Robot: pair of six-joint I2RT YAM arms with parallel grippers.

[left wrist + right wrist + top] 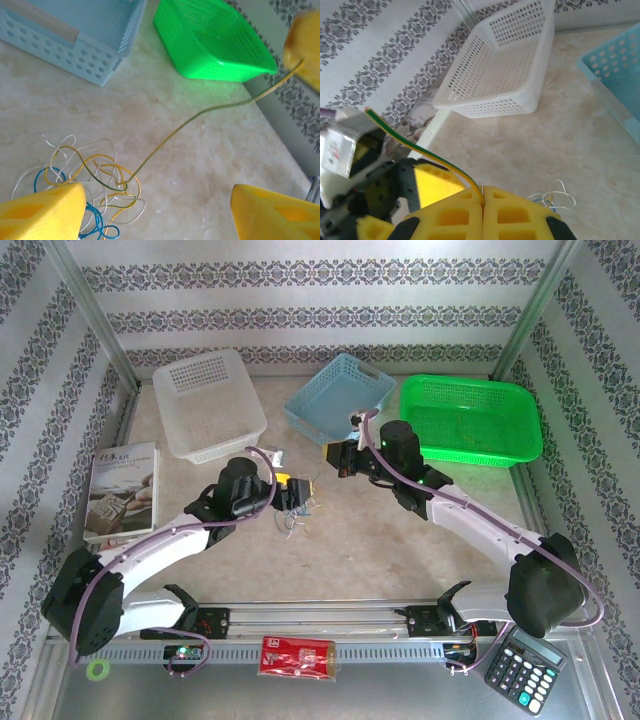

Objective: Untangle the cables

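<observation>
Two tools meet near the middle of the bench (380,540), in front of a white basket (205,405), a blue basket (340,400) and a green basket (470,420) lined up along the back.

On the left, the left tool (157,194) is spread wide, its yellow fingers (45,212) well apart and gripping nothing. The cables (95,177) lie on the bench as a loose tangle of white, orange-yellow and blue loops. They crowd against that tool's left-hand finger; some blue loops pass under it, and the rest spill partly into the gap between the fingers.

From the tangle, one yellow-green wire (200,112) lifts off the bench and runs in a shallow curve up to the right.

It ends at the right tool (483,194), whose fingers are pressed together on it. A short free length of the wire pokes out beyond the pinch. Seen from above, this tool hangs just right of and beyond the left one, clear of the tangle.
</observation>
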